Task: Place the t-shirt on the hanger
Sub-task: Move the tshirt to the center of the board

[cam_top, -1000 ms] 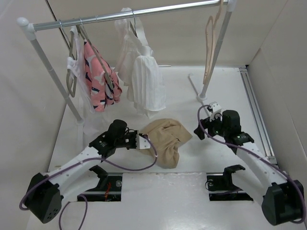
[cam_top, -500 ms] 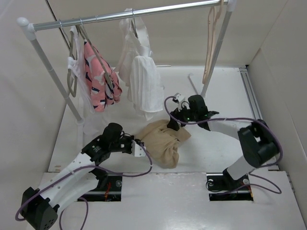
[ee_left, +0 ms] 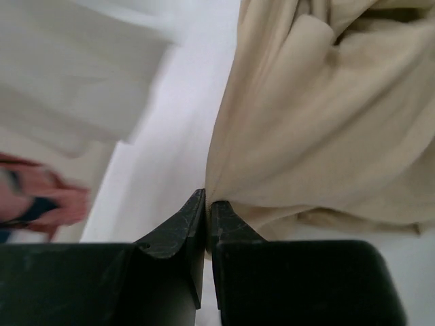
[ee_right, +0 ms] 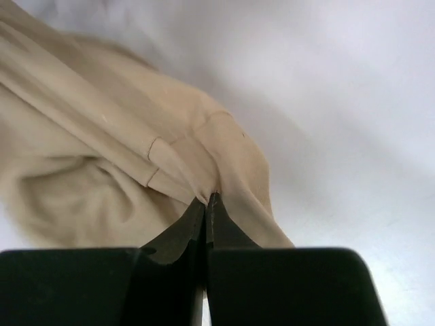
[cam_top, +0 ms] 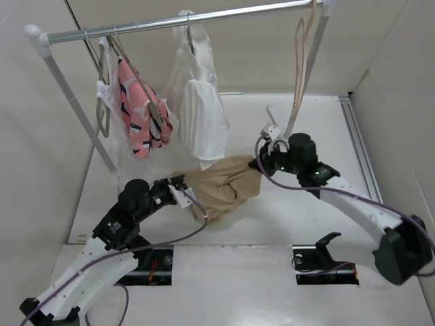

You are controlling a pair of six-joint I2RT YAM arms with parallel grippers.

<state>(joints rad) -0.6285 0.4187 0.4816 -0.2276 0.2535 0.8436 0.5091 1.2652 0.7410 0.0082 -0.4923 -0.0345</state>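
The tan t-shirt (cam_top: 221,185) hangs stretched between my two grippers above the white table, just below the white top. My left gripper (cam_top: 182,187) is shut on the shirt's left edge; the left wrist view shows that cloth (ee_left: 319,122) pinched between its black fingertips (ee_left: 194,210). My right gripper (cam_top: 260,164) is shut on the right edge, with a fold near a hem (ee_right: 170,156) caught at its tips (ee_right: 219,207). The pale beige-pink hanger (cam_top: 300,61) hangs bare from the rail's right end, above and right of the right gripper.
A metal rail (cam_top: 183,20) on white posts (cam_top: 75,102) spans the back. On it hang a pink patterned garment (cam_top: 139,109) and a white ribbed top (cam_top: 200,112) on grey-olive hangers. The right post's foot (cam_top: 275,119) stands just behind my right gripper. Beige walls enclose the table.
My right gripper has shut on the t-shirt's right edge and pulled it up. My left arm has drawn back left and lifted, spreading the bunched shirt out.
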